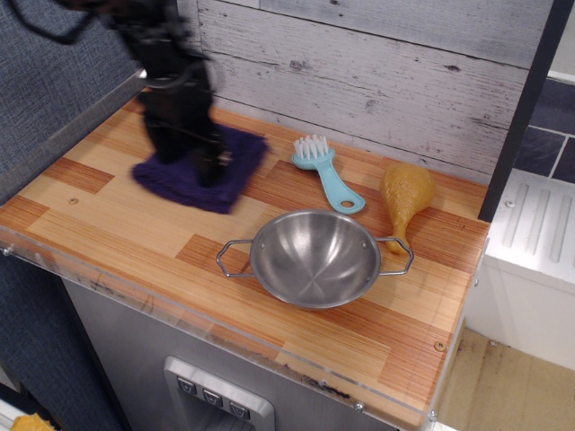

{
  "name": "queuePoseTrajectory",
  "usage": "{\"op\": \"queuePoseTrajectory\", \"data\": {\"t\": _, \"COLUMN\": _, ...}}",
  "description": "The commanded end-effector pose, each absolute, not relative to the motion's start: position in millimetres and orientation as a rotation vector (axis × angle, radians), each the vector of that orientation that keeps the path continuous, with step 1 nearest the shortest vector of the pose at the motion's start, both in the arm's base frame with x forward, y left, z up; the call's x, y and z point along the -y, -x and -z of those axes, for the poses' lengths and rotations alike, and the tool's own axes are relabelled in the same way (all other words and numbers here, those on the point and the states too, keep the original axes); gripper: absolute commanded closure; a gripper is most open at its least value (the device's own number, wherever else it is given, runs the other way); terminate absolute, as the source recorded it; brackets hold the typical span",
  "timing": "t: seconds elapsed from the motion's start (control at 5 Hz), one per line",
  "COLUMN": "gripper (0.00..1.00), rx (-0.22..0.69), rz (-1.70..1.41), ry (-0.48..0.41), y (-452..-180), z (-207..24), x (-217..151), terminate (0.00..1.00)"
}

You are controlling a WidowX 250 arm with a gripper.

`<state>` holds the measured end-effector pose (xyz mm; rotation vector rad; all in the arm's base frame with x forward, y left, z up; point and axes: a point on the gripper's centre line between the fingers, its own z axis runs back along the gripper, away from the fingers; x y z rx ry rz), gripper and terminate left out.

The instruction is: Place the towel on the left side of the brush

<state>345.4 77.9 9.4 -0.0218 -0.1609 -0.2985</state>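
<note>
The gripper (186,166) was blurred by motion and stood over the towel (203,168), fingers down into the cloth; I judged it clenched on the towel, though the blur hid the jaw gap. The towel sat on the counter (117,224) at the far side, just left of the brush (326,171), with a narrow strip of bare wood between them.

For the step in hand, my judgement: set the towel down flat where it was or slightly left, keep its right edge clear of the bristles, then release and lift straight up so the terry did not snag and drag.

The brush lay with its long axis diagonal: bristles toward the far left, handle (the end with the hole) toward the near right. The bowl (314,258) sat nearer, the drumstick (406,197) to the right, both apart from the towel
</note>
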Motion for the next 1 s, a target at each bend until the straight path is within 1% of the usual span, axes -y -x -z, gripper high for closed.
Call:
{"op": "queuePoseTrajectory", "data": {"t": 0.0, "gripper": 0.00, "rx": 0.100, "rz": 0.174, "ry": -0.013, "y": -367, "z": 4, "x": -102, "terminate": 0.00}}
{"op": "queuePoseTrajectory", "data": {"t": 0.2, "gripper": 0.00, "rx": 0.113, "rz": 0.153, "ry": -0.029, "y": -368, "z": -5, "x": -121, "terminate": 0.00}}
{"op": "queuePoseTrajectory", "data": {"t": 0.4, "gripper": 0.00, "rx": 0.160, "rz": 0.199, "ry": -0.001, "y": -366, "z": -26, "x": -109, "terminate": 0.00}}
{"op": "queuePoseTrajectory", "data": {"t": 0.6, "gripper": 0.00, "rx": 0.249, "rz": 0.157, "ry": 0.016, "y": -364, "z": -75, "x": -89, "terminate": 0.00}}
{"op": "queuePoseTrajectory", "data": {"t": 0.8, "gripper": 0.00, "rx": 0.298, "rz": 0.034, "ry": 0.049, "y": -375, "z": -126, "x": -98, "terminate": 0.00}}
